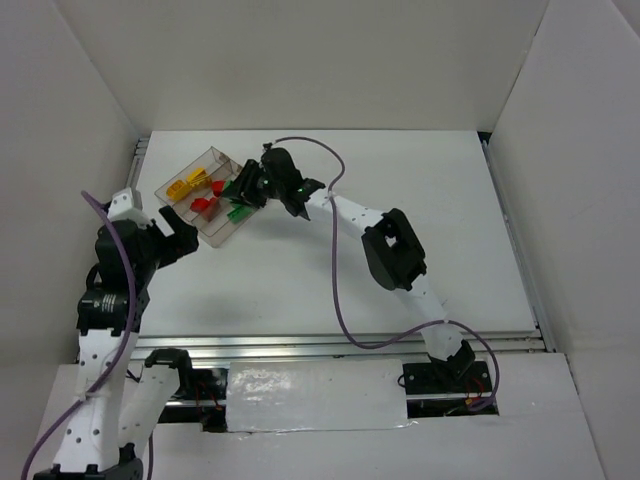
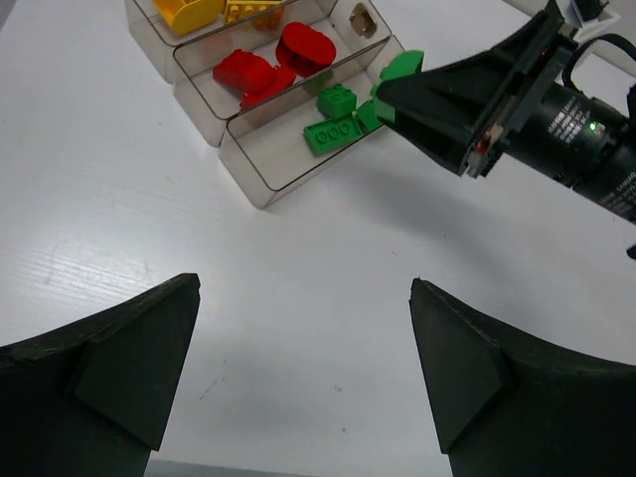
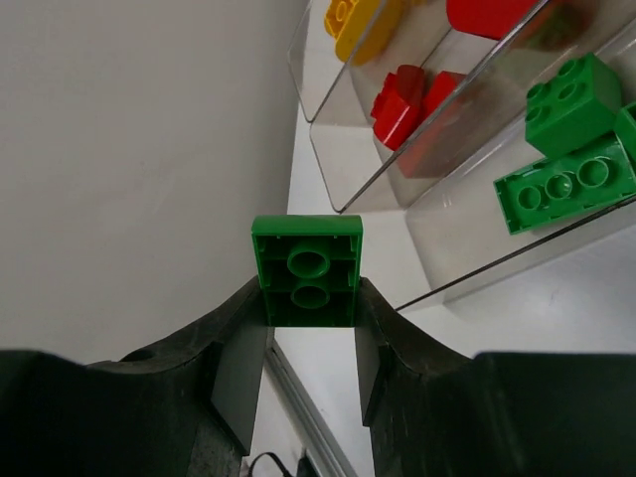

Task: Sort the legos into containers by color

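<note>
The clear three-compartment tray (image 1: 216,236) lies at the far left of the table. Yellow bricks (image 2: 189,10) fill one lane, red bricks (image 2: 253,72) the middle lane, and green bricks (image 2: 333,134) the lane nearest the right arm. My right gripper (image 1: 243,186) is shut on a green brick (image 3: 308,268), held by its sides with the hollow underside facing the camera, just above the far end of the green lane (image 3: 561,184). That brick also shows in the left wrist view (image 2: 402,65). My left gripper (image 2: 305,283) is open and empty over bare table, short of the tray's near end (image 2: 248,164).
White walls enclose the table on the left, back and right. The back wall stands close behind the tray (image 3: 119,149). A metal rail (image 1: 380,345) runs along the table's near edge. The right arm's purple cable (image 1: 335,270) arcs over the middle of the table.
</note>
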You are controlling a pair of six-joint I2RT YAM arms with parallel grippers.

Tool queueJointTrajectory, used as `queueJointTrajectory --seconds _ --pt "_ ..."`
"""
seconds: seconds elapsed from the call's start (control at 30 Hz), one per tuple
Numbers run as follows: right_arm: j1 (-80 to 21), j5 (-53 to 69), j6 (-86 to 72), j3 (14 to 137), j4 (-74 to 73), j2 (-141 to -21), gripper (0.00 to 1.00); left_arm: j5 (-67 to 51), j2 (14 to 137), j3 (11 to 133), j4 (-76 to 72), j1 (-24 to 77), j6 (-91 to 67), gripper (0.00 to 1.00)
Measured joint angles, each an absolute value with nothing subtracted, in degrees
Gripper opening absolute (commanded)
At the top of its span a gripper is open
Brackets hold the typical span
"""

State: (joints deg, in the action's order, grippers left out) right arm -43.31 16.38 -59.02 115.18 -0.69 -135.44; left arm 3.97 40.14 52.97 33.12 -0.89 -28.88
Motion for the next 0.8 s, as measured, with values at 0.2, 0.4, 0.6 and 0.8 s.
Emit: queueJointTrajectory --seconds 0.2,0.4,0.6,0.8 --pt "-42.96 16.99 -63.4 117.05 0.47 -141.03 0.24 5.28 36.14 50.26 32.73 -1.74 -28.88 0.99" --pt "-42.92 17.54 -65.12 118.24 0.84 -143.76 0.72 4.71 37.39 50.26 32.69 -1.78 -28.8 1.0" --pt "-42.85 17.89 -63.72 120.95 1.26 -143.76 0.87 3.66 37.69 50.26 32.56 -1.8 -28.71 1.0" --pt "-42.81 17.58 -60.66 118.32 0.08 -141.6 0.88 4.01 37.82 50.26 32.58 -2.24 -28.73 1.0"
